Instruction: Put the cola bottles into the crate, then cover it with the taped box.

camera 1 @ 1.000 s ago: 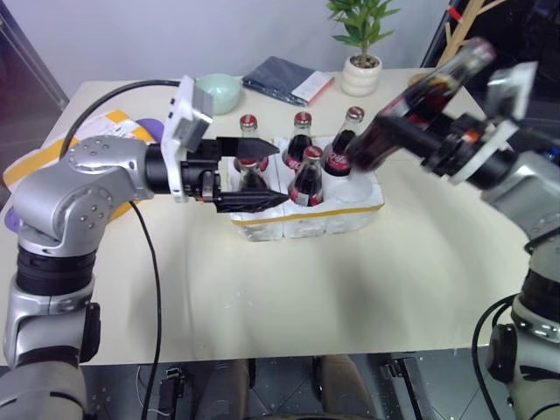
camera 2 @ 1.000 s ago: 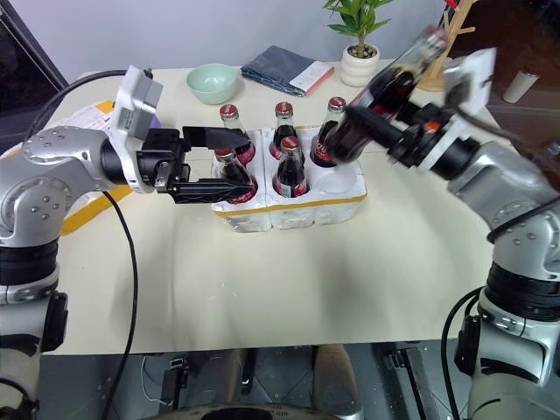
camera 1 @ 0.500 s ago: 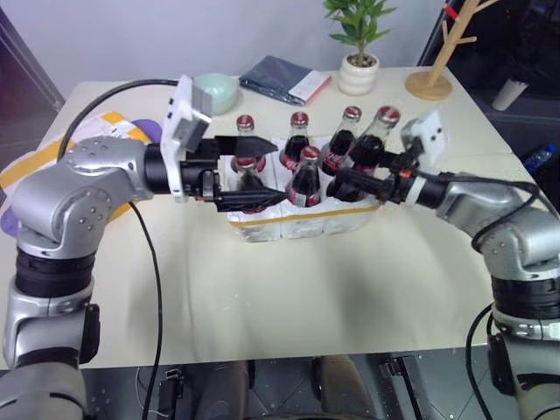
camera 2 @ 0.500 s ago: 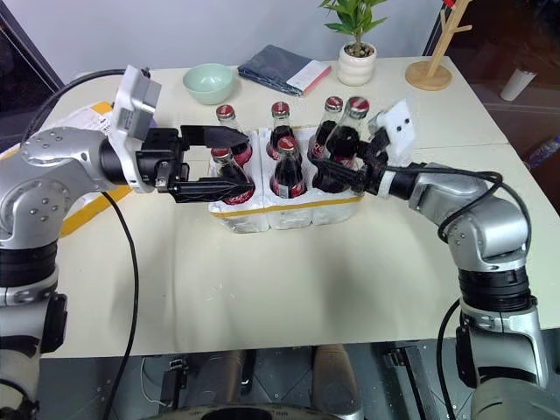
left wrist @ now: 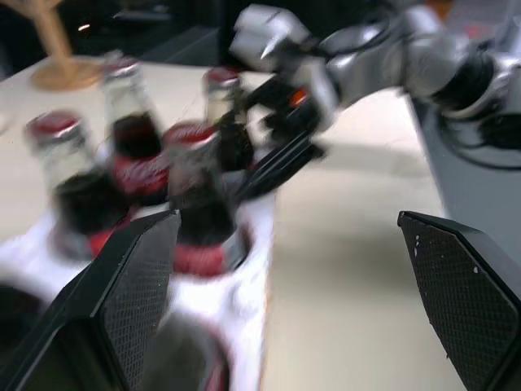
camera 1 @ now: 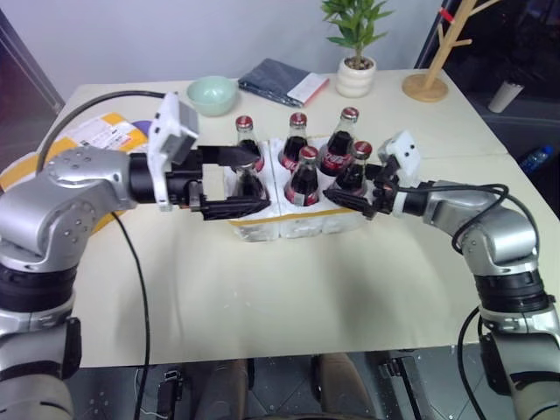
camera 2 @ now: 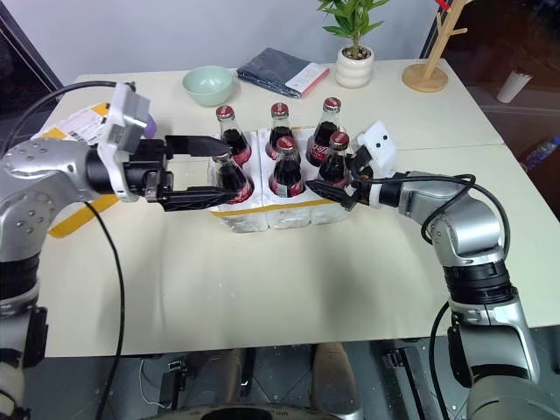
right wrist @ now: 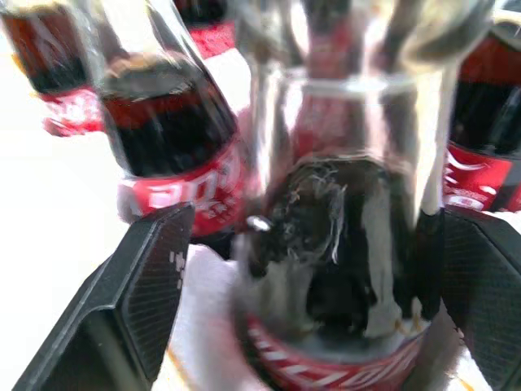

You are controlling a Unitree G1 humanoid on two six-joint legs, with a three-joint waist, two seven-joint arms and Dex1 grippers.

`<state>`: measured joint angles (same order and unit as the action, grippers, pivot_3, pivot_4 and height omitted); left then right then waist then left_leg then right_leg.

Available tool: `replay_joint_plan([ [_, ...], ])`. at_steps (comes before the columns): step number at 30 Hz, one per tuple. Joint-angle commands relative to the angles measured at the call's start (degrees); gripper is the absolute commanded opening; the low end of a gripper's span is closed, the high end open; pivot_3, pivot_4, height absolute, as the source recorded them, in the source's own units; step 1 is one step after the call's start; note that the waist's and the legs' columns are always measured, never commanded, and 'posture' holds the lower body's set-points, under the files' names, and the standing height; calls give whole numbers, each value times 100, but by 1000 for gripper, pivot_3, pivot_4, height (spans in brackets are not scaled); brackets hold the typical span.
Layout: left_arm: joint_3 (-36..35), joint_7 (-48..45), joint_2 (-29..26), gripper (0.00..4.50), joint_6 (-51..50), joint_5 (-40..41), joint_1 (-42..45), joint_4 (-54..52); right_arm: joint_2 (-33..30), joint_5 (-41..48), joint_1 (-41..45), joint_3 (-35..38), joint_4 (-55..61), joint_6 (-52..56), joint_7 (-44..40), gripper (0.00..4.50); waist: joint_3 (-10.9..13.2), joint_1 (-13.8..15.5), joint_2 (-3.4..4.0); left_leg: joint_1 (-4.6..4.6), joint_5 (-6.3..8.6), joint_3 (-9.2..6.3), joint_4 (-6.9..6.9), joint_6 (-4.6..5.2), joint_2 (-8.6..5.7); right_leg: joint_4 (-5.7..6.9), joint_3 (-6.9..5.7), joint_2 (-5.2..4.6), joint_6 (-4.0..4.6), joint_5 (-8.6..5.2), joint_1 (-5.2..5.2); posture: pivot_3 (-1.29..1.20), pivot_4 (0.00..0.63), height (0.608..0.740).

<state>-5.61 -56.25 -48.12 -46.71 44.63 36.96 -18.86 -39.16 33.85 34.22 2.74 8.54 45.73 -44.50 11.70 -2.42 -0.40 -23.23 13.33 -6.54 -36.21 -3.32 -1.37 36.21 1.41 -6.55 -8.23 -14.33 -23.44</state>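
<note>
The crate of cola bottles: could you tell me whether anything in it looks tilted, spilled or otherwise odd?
Nothing stands out: all six cola bottles stand upright and capped in the crate, with no spill visible on the table.

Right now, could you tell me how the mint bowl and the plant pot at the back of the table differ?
The bowl is pale green, wide and shallow; the plant pot is white, narrower and taller. The bowl holds nothing visible, while the pot carries a leafy green plant. Both stand upright beyond the crate.

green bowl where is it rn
In the head views the green bowl sits at the table's far side, left of the folded dark cloth and behind the crate.
</note>
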Motion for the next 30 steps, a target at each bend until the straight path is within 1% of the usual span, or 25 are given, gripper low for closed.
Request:
replay_joint_plan([
  [1,-680,405,-245,4500,101,-146,-270,-222,-492,921,299,985,815,590,-150,4472,0,22,0,-9,0,-2,1,0,0,-1,-2,0,0,0,-7,0,150,740],
  [3,-1117,643,-453,4500,129,-304,-626,-368,-944,1375,389,1490,966,896,-329,4472,1,26,0,-12,0,-2,3,0,0,-5,-2,0,0,0,-9,0,150,740],
  [5,-1547,794,-781,4500,294,-718,-1126,-472,-1405,1724,367,1990,922,1109,-576,4472,1,26,-3,-13,1,-2,6,1,0,-9,-2,-1,0,0,-11,0,150,740],
  [8,-2270,868,-1103,4500,572,-1284,-2008,-510,-1876,1966,118,2435,721,1294,-846,4472,1,9,-3,-11,1,0,9,1,1,-11,-3,-1,1,-1,-10,0,150,740],
  [10,-2801,942,-1153,4500,907,-1801,-2691,-409,-2117,1790,-192,2490,647,1127,-1059,4472,-1,2,-3,-2,1,5,8,1,3,-10,-2,-1,4,-2,-1,0,150,740],
  [13,-3496,1074,-1125,4500,1719,-2848,-3808,-138,-2268,1681,-453,2454,598,881,-1275,4472,0,-17,-2,2,2,21,8,1,8,-15,2,-1,22,-11,-2,0,150,740],
  [16,-3954,1341,-1002,4500,2720,-3975,-5018,490,-2324,1887,-575,2426,677,787,-1717,4472,-1,-6,-1,1,2,26,7,1,11,-14,3,-1,26,-10,-5,0,150,740],
  [17,-4005,1448,-965,4500,2912,-4190,-5249,682,-2338,1954,-593,2427,711,768,-1834,4472,-1,0,-1,1,2,26,8,1,11,-15,3,-1,27,-10,-5,0,150,740],
  [19,-3957,1714,-921,4500,3303,-4487,-5466,1086,-2365,2061,-615,2423,808,722,-2028,4472,-2,17,-2,1,2,25,8,0,11,-15,3,-2,27,-10,-5,0,150,740],
  [21,-3770,2031,-907,4500,3597,-4755,-5444,1498,-2413,2122,-631,2380,881,708,-2165,4472,-4,84,-8,-1,2,22,5,0,12,-16,1,-1,28,-11,-4,0,150,740],
  [23,-3260,2572,-907,4500,3930,-5125,-5069,2158,-2478,2064,-682,2302,960,639,-2296,4472,-7,186,-5,-3,3,23,-1,-1,12,-21,1,-4,31,-11,-2,0,150,740],
  [25,-2764,2979,-934,4500,4262,-5474,-4727,2745,-2535,2043,-698,2266,1001,604,-2347,4472,-8,213,-6,-6,3,30,-2,-2,11,-22,-5,-14,32,-11,2,0,150,740],
  [28,-2135,3547,-953,4500,4608,-5911,-4199,3544,-2683,2143,-731,2341,1085,687,-2412,4472,-8,195,-9,-10,2,35,-3,-2,11,-22,-4,-16,29,-10,-1,0,150,740],
  [30,-1776,3809,-942,4500,4730,-6048,-3785,4095,-2843,2400,-717,2493,1142,887,-2471,4472,-9,178,-11,-11,2,35,0,-3,11,-19,-5,-16,8,2,-5,0,150,740],
])
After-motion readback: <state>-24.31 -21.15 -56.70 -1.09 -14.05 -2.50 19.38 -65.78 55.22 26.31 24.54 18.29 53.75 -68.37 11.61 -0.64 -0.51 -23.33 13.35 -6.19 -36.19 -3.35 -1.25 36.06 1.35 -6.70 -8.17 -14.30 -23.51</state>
